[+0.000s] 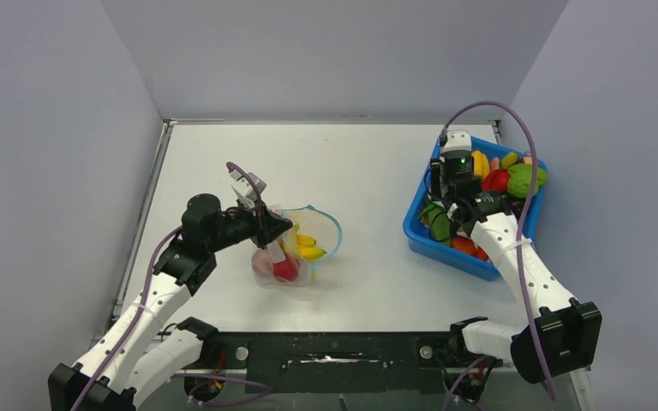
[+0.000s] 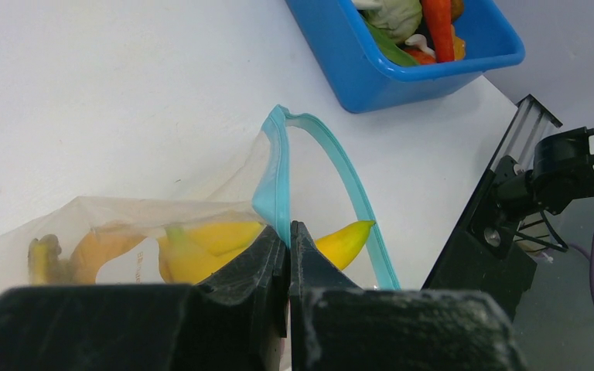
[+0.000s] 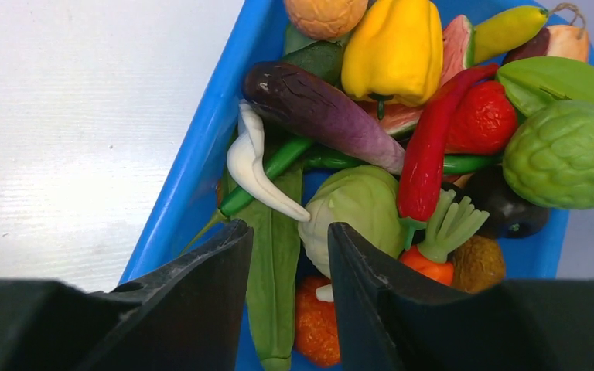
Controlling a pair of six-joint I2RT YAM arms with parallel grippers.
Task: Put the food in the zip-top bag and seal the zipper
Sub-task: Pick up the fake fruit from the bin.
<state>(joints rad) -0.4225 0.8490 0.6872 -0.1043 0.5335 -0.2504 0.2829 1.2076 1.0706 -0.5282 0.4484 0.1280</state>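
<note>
– On the desk (image 1: 368, 171), where does the zip-top bag (image 1: 291, 257) lie?
– Left of centre, at the end of the left arm, with its mouth facing right. It contains a yellow banana (image 2: 346, 239), further yellow pieces and a red piece (image 1: 286, 271).
– State of the left gripper (image 2: 288, 232)?
– Pressed together, pinching the light blue zipper (image 2: 340, 174) at one point of the mouth edge. The rest of the strip arches open.
– And the right gripper (image 3: 288, 236)?
– Spread, holding nothing, positioned over the blue bin (image 3: 193, 178). Below it lie a green cabbage (image 3: 360, 205), a purple aubergine (image 3: 321, 112), a red chilli (image 3: 425, 158) and a yellow bell pepper (image 3: 394, 50). The bin stands at the desk's right side, well apart from the bag.
</note>
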